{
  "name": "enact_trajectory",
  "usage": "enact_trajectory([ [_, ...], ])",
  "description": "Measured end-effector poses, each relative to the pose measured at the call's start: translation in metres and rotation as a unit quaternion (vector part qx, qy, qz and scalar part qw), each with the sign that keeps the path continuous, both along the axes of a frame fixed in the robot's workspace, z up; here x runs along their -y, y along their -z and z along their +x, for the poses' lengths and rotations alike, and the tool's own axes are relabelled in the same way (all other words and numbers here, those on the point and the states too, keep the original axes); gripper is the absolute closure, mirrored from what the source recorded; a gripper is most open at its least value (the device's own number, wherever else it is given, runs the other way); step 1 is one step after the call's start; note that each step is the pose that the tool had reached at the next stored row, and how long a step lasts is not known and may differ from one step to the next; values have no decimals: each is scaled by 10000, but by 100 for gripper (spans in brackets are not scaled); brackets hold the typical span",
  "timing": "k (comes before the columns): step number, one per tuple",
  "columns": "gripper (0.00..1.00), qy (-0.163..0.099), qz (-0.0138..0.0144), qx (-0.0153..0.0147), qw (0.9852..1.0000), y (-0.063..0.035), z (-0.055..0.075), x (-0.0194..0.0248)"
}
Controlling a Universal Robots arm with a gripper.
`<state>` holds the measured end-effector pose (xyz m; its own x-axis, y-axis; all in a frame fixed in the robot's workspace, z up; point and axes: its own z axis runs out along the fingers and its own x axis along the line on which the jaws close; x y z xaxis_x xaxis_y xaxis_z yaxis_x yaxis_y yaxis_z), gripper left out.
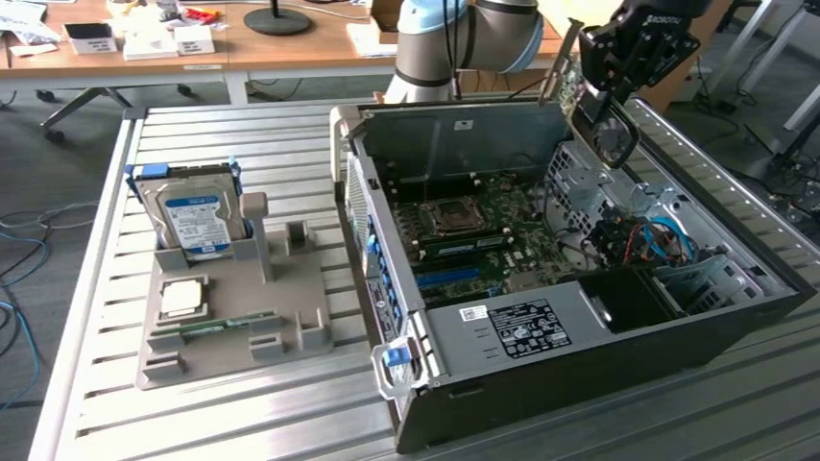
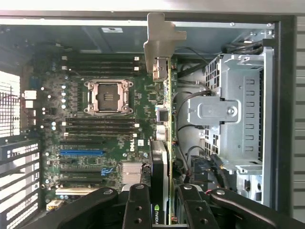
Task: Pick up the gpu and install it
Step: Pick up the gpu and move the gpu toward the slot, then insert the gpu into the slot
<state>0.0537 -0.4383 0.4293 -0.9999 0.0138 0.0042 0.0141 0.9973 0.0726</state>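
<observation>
One gripper (image 2: pixel 164 210), partly closed, clamps the graphics card (image 2: pixel 164 109) edge-on above the open computer case (image 1: pixel 717 322), over its motherboard (image 2: pixel 145 95). Installing seems underway; seating calls for aligning card edge with slot.

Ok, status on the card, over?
Gripper shut on graphics card. Card hangs over open case, not seated. Loose cables beside drive cage.
</observation>
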Motion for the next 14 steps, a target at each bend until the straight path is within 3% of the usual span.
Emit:
enact_trajectory([
  [4, 73, -1, 0, -1, 10000, 0, 65, -1],
  [14, 73, -26, 0, 0, 10000, 0, 68, 0],
])
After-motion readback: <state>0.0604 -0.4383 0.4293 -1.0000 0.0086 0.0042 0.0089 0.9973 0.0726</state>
